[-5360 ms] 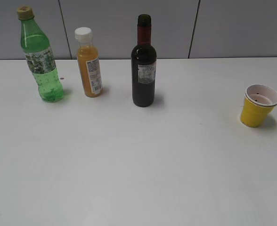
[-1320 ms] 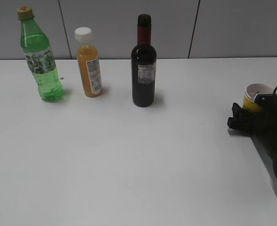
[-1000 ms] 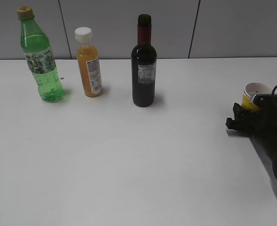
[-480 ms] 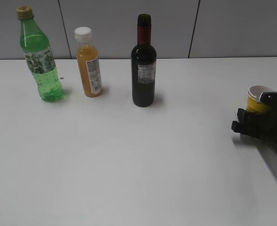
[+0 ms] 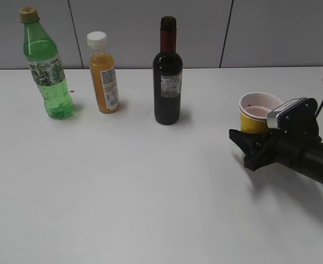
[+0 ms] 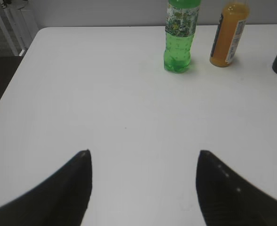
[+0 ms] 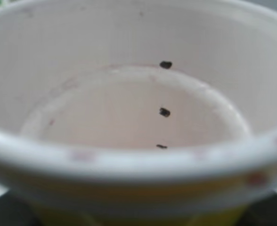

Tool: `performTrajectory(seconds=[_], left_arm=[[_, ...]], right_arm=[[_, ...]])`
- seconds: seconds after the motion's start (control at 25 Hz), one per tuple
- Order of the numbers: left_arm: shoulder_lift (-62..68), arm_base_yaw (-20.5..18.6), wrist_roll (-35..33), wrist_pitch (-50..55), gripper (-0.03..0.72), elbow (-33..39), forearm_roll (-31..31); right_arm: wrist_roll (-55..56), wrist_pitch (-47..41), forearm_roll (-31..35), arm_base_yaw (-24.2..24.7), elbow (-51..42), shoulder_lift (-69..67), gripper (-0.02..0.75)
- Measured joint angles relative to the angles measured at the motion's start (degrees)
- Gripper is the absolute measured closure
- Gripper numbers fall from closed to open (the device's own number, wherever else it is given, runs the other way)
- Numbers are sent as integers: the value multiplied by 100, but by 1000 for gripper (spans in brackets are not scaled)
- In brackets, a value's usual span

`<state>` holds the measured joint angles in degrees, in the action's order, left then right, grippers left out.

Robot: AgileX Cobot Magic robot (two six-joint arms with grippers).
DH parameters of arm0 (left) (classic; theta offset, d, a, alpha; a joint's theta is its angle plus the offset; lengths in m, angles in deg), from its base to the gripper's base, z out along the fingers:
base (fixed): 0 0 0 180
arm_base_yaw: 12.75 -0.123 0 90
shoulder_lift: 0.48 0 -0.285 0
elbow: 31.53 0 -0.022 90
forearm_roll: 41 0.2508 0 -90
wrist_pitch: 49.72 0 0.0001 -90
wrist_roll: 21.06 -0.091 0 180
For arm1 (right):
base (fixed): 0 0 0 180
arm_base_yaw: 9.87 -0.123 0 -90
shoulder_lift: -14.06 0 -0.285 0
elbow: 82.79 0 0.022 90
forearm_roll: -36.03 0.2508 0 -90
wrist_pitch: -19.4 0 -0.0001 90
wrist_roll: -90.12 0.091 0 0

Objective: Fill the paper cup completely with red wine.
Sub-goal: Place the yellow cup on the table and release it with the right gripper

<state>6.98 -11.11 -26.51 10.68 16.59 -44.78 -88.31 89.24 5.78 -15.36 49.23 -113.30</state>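
The paper cup (image 5: 258, 109), yellow with a white inside, is held in my right gripper (image 5: 250, 133) at the right of the table, to the right of the wine bottle. The cup fills the right wrist view (image 7: 129, 99); it holds no liquid, only a few dark specks and faint pink stains. The dark glass bottle of red wine (image 5: 167, 82), with maroon neck foil and no cap, stands upright at the back centre. My left gripper (image 6: 143, 155) is open and empty over bare table; it does not show in the exterior view.
A green soda bottle (image 5: 47, 71) and an orange juice bottle with a white cap (image 5: 104, 77) stand upright at the back left; both show in the left wrist view (image 6: 180, 44) (image 6: 228, 37). The white table (image 5: 123, 192) ends at a grey wall behind.
My right gripper came in from the right, closed on the paper cup, and has carried it left toward the wine bottle. The bottles have not moved.
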Motion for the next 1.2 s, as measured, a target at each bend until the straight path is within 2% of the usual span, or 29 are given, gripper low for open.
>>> performTrajectory(seconds=[0.32,0.48,0.6,0.8,1.2], left_arm=[[0,0,0,0,169,0,0],[0,0,0,0,169,0,0],[0,0,0,0,169,0,0],[0,0,0,0,169,0,0],[0,0,0,0,169,0,0]], right_arm=[[1206,-6,-2457,0,720,0,297],[1762,-6,-3447,0,1236,0,297],[1964,-6,-3832,0,1503,0,297],[2112,-6,-4064,-118,1871,-242,297],[2279,-11,-4535,-1270,2866,-1068,297]])
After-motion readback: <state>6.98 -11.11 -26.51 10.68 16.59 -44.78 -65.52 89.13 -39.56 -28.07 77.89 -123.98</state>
